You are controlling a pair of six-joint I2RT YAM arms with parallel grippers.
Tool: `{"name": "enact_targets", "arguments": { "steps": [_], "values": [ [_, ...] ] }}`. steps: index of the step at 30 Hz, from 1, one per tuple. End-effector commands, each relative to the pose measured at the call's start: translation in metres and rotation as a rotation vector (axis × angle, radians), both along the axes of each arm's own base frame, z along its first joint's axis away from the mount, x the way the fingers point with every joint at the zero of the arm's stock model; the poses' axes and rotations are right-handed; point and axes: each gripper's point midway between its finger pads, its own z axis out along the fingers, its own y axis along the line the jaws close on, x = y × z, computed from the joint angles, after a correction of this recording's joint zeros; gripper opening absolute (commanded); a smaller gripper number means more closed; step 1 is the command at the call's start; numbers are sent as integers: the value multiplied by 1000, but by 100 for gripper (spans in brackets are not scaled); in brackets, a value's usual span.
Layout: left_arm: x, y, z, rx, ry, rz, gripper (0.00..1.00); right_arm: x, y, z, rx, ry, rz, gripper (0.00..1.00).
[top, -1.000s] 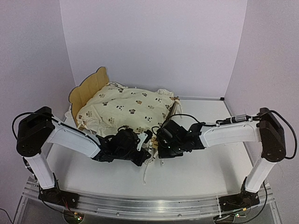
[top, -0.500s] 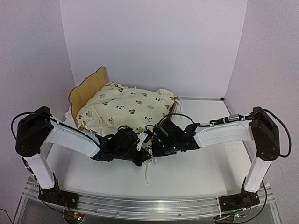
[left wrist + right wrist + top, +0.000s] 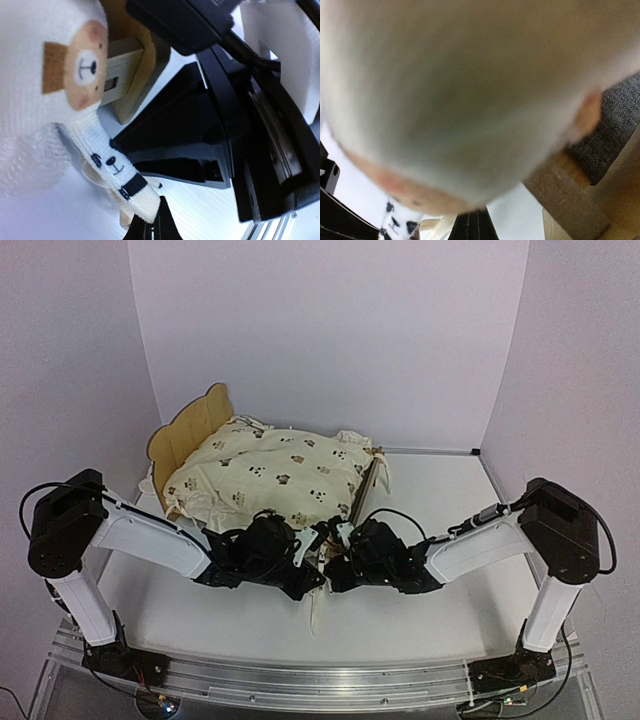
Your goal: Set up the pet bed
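Observation:
The pet bed stands at the back left, its plywood headboard up. A cream animal-print cover lies over it. Both grippers meet at the bed's near foot corner. My left gripper is shut on a panda-print tie of the cover, stretched taut from the bear-print cloth. My right gripper is shut, its tips pressed against blurred cover cloth; I cannot tell if cloth is pinched. Beside it show the wooden frame and the grey felt base.
A loose cream tie trails over the white table toward the near edge. The right gripper's black body sits close beside the left fingers. Purple walls close in the back and both sides.
My right arm has lowered and shifted left, bringing its gripper up against the left one at the bed's foot corner. The left arm has barely moved.

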Motion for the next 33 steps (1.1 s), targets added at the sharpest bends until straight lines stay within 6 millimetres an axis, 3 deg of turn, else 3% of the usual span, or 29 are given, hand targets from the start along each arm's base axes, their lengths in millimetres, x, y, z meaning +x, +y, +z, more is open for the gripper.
{"name": "enact_targets", "arguments": {
  "steps": [1,16,33],
  "values": [
    [9,-4,33,-76,-40,21,0,5,13,29,97,-149,74,0],
    [12,1,33,-64,-47,48,4,0,26,36,236,-255,181,0],
    [11,24,34,-56,-57,108,43,0,40,26,285,-307,236,0]
  ]
}}
